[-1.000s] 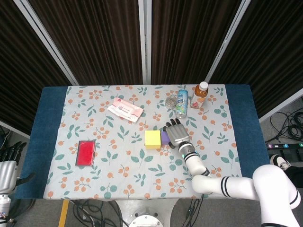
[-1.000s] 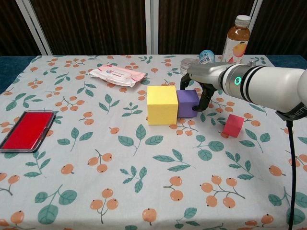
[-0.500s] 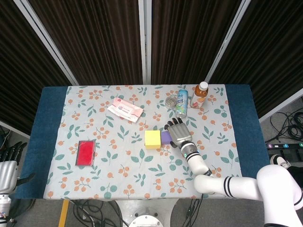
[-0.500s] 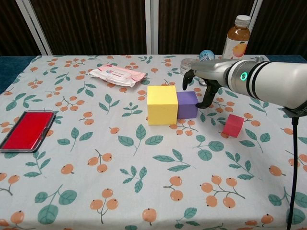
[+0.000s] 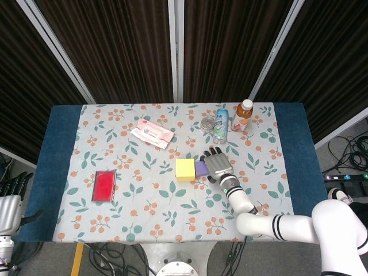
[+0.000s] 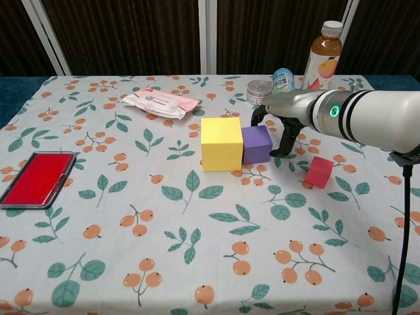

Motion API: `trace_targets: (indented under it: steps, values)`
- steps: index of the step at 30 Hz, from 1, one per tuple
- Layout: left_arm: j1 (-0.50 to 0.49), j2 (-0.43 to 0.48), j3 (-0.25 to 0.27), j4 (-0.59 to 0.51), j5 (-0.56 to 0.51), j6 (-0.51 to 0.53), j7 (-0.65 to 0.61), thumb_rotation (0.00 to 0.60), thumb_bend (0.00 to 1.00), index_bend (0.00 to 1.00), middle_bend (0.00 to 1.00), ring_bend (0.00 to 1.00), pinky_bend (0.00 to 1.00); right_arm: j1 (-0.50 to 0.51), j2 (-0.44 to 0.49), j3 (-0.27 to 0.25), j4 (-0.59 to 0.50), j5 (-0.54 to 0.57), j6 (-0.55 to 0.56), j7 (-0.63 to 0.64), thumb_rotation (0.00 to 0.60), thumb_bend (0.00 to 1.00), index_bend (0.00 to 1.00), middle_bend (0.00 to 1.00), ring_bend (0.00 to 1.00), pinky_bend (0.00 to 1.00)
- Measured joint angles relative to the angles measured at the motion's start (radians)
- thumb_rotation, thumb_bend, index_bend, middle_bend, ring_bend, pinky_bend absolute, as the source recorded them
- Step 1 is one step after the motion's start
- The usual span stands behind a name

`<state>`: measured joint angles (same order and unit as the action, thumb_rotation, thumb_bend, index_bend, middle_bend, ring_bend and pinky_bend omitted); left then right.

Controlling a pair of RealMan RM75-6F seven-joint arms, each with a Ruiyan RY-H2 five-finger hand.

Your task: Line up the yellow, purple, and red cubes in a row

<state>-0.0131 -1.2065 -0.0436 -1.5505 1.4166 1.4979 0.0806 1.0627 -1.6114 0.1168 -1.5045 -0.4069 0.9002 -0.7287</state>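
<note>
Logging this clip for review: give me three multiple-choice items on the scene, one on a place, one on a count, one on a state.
1. The small red foam cube lies:
A. apart, right of the purple foam cube
B. on the big yellow foam cube
C. beside the flat red case

2. Cubes already side by side:
A. none
B. two
C. three

3. The right hand is:
A. gripping the red cube
B. open, holding nothing
C. out of sight

Key: 1 A, bare cloth separates them. 2 B, yellow and purple touch. 3 B, its fingers hang spread beside the purple cube.
</note>
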Motion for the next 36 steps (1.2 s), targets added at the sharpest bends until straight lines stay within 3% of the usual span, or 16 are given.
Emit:
trace_targets:
  steps: [16, 24, 32, 36]
  values:
    - [0.002, -0.005, 0.001, 0.012, 0.002, 0.0, -0.013, 0.6, 0.14, 0.17, 0.19, 0.14, 0.16, 0.006, -0.016, -0.003, 0.0, 0.025, 0.021, -0.006, 0.6, 0.24, 0.25, 0.11, 0.0, 0.0]
    - [0.003, -0.007, 0.002, 0.017, 0.004, 0.002, -0.019, 0.6, 0.14, 0.17, 0.19, 0.14, 0.16, -0.008, 0.006, 0.002, -0.027, 0.012, 0.04, 0.012, 0.6, 0.24, 0.19, 0.11, 0.0, 0.0]
    - [0.002, -0.007, 0.0, 0.015, 0.011, 0.008, -0.021, 0.6, 0.14, 0.17, 0.19, 0.14, 0.16, -0.056, 0.084, -0.007, -0.107, -0.066, 0.067, 0.063, 0.6, 0.23, 0.18, 0.1, 0.0, 0.0]
    - [0.005, -0.004, 0.001, 0.014, 0.008, 0.009, -0.023, 0.6, 0.14, 0.17, 0.19, 0.14, 0.16, -0.091, 0.139, -0.032, -0.147, -0.154, 0.061, 0.1, 0.6, 0.23, 0.24, 0.1, 0.0, 0.0]
